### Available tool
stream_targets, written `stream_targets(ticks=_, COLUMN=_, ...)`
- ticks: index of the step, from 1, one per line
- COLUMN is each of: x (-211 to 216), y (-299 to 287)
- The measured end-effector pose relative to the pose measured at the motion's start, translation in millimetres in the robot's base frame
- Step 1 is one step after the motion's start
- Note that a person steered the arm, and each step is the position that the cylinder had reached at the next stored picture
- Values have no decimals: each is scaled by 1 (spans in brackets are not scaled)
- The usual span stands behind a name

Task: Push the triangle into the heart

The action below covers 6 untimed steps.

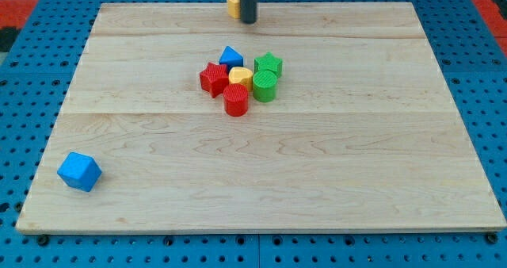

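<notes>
A blue triangle sits at the top of a tight cluster in the board's middle. Just below it, touching, is a yellow block that looks like a heart. My tip is moving near the board's top edge, above the triangle and well apart from it. A second yellow block sits just left of my rod, partly hidden by it, and I cannot make out its shape.
The cluster also holds a red star on the left, a red cylinder at the bottom, a green star and a green cylinder on the right. A blue cube lies alone at the bottom left. The wooden board lies on a blue pegboard.
</notes>
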<state>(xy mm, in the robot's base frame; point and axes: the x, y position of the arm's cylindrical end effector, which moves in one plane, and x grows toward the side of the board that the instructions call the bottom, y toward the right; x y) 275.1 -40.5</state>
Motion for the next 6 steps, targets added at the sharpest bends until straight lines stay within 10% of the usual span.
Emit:
stream_targets(ticks=1, x=55, y=-35)
stream_targets(ticks=6, x=19, y=-112)
